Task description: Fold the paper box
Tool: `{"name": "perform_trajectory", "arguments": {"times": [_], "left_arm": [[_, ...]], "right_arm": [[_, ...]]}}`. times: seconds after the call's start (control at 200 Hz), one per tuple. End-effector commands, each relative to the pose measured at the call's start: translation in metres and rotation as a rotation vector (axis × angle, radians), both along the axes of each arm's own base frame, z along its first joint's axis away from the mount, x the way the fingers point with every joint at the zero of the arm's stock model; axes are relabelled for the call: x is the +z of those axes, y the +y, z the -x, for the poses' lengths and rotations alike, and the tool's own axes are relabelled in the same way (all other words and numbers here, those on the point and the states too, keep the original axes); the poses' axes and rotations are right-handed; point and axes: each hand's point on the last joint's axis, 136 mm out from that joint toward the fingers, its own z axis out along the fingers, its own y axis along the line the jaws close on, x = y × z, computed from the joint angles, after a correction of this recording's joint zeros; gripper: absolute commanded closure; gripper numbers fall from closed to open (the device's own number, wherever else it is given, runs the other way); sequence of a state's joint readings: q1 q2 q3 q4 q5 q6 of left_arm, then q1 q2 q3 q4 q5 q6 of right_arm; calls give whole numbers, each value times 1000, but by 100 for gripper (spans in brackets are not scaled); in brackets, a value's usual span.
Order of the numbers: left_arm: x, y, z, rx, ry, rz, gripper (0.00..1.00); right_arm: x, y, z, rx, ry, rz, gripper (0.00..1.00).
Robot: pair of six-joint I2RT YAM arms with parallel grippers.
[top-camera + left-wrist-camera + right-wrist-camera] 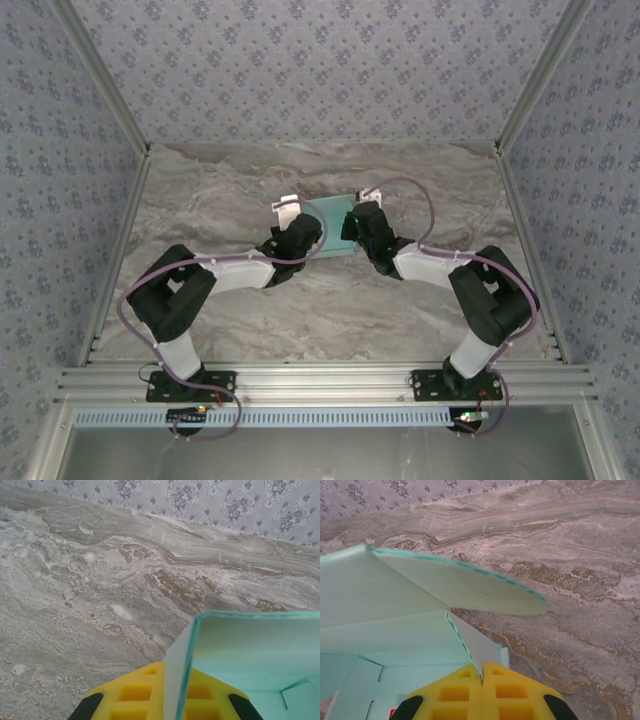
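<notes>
The paper box (pixel 330 222) is pale blue card, partly raised, held between both grippers at mid-table. My left gripper (pixel 298 232) is shut on the box's left side wall; in the left wrist view the yellow fingers (pixel 135 692) pinch that upright wall (pixel 176 670), with the box's inside (pixel 250 650) to the right. My right gripper (pixel 360 225) is shut on the right side wall; in the right wrist view the yellow pads (pixel 512 692) meet on a thin card panel (pixel 472 647). A rounded flap (pixel 470 587) juts out above it over the table.
The grey-brown marble tabletop (pixel 230 180) stretches around the box. Patterned wallpaper walls (pixel 320 70) close the back and both sides. An aluminium rail (pixel 320 382) runs along the near edge, behind the arm bases.
</notes>
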State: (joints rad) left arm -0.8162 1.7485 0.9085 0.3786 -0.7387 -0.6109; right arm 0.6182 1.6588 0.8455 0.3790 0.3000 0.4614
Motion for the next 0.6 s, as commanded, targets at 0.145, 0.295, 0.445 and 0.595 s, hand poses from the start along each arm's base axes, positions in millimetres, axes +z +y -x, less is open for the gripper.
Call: {"name": "perform_trajectory", "arguments": {"times": [0.145,0.295,0.445,0.595], "left_arm": [[-30,25,19,49,47,-95,100],[-36,29,26,48,45,-114,100],[-41,34,31,51,52,-133,100],[-44,37,36,51,55,-142,96]], "right_arm": [[-27,-15,20,-97,117,-19,95],[-34,-16,28,-110,136,-3,95],[-39,-17,34,-124,155,-8,94],[-43,-17,41,-127,170,-4,94]]}}
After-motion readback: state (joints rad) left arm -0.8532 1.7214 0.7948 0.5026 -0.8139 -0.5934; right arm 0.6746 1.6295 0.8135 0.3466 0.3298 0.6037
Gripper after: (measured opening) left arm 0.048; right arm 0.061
